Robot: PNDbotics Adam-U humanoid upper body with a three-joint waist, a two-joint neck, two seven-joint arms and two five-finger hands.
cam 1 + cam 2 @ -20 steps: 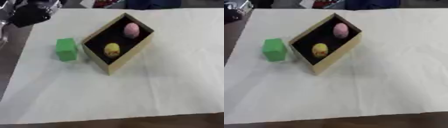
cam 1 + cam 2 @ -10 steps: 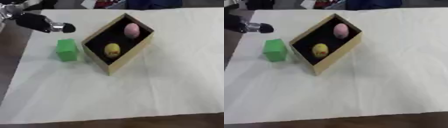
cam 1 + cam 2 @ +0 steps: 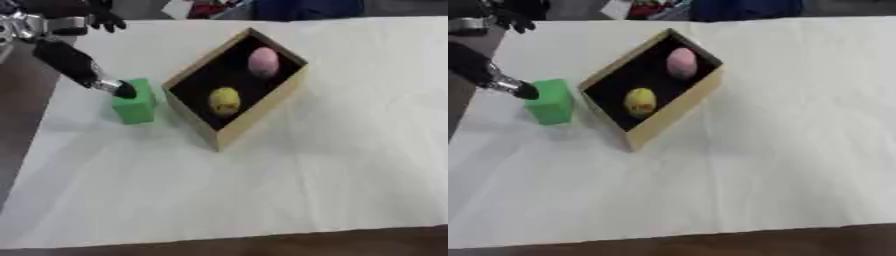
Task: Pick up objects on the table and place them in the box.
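One wide white sheet point(image 3: 262, 190) covers the counter point(image 3: 262, 247), whose dark wooden edge shows along the near side and down the left. Beyond the bare near stretch of the sheet, a tan box point(image 3: 260, 111) with a dark inside sits turned cornerwise, one corner pointing toward the robot. Inside it lie two rounded things: a yellow one point(image 3: 224, 100) toward the near end and a pink one point(image 3: 262, 61) toward the far end, apart from each other. Just left of the box, and clear of its wall by a narrow gap, a green block point(image 3: 135, 104) stands on the sheet, outside the box. The left robot hand point(image 3: 68, 59) comes in from the upper left; one long black finger with a silver band near its tip point(image 3: 122, 90) reaches down and to the right and meets the block's upper left edge, though whether it truly touches cannot be told. Other fingers show farther back near the top left corner, partly bent, closed round nothing. At the far edge of the counter some blurred red, white and blue shapes point(image 3: 254, 7) lie past the sheet. No right robot hand shows in either view.
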